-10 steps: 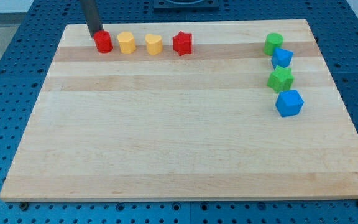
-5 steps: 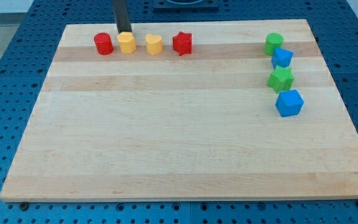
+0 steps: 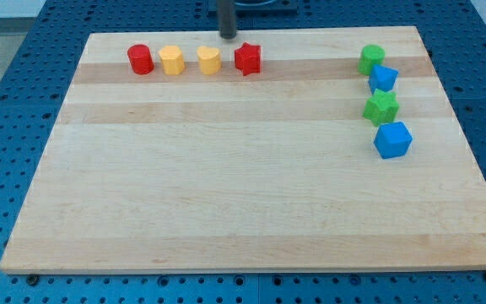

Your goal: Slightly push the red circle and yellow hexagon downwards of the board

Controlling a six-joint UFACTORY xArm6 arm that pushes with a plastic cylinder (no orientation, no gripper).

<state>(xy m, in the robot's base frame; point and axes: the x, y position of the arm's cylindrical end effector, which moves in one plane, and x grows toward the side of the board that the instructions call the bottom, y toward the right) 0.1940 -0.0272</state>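
The red circle (image 3: 140,59) stands at the board's top left. The yellow hexagon (image 3: 171,59) is right beside it on the view's right. A yellow heart (image 3: 208,60) and a red star (image 3: 247,58) continue the same row. My tip (image 3: 227,37) is at the top edge of the board, above the gap between the yellow heart and the red star. It touches no block and is well to the right of the red circle and yellow hexagon.
A column of blocks stands near the right edge: a green circle (image 3: 371,59), a blue block (image 3: 383,78), a green star (image 3: 381,107) and a blue cube-like block (image 3: 392,139). The wooden board (image 3: 243,194) lies on a blue pegboard table.
My tip has moved right along the board's top edge, from behind the red circle, past the yellow hexagon, to above the heart and star. The red circle has moved slightly down the board; the other blocks have hardly moved.
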